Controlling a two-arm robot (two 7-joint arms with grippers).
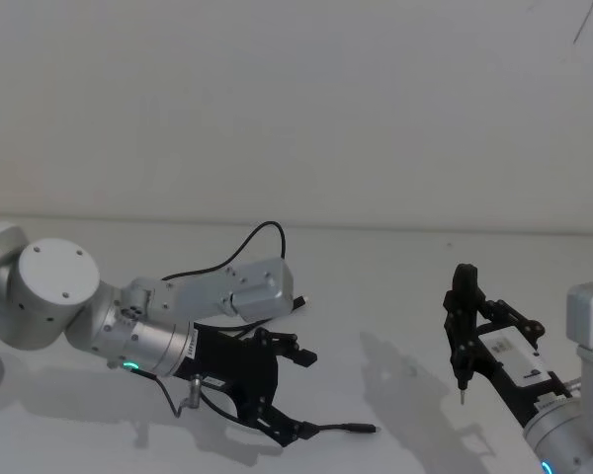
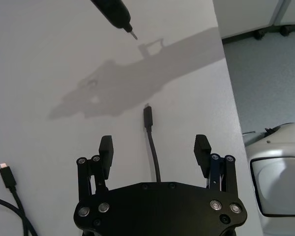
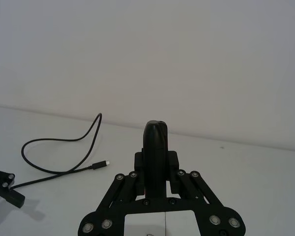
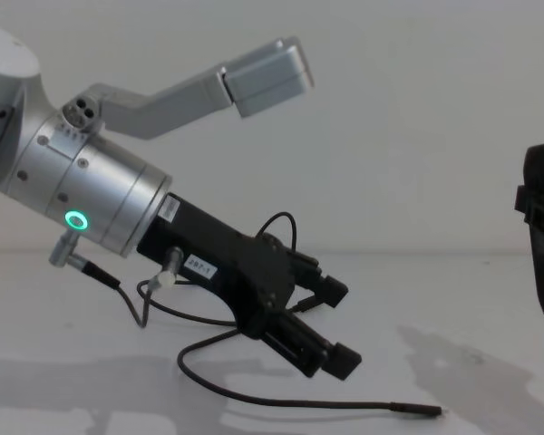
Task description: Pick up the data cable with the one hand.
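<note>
The data cable (image 1: pixel 267 233) is a thin black cord curled on the white table, with its small flat plug (image 1: pixel 302 299) behind my left arm. Its slim cylindrical plug (image 1: pixel 360 429) lies just beyond my left gripper (image 1: pixel 300 395). That gripper is open and low over the table. In the left wrist view the cord (image 2: pixel 151 147) runs straight between the two fingers of the left gripper (image 2: pixel 154 143), untouched. The chest view shows the cord (image 4: pixel 281 399) lying under the left gripper (image 4: pixel 337 326). My right gripper (image 1: pixel 462 321) stands at the right, shut on a narrow black tool (image 3: pixel 155 147) with a pointed tip.
The tool's tip (image 2: pixel 131 31) hangs over the table some way past the cylindrical plug. The table's edge (image 2: pixel 227 73) runs close beside the left gripper, with grey floor beyond. A plain white wall stands behind the table.
</note>
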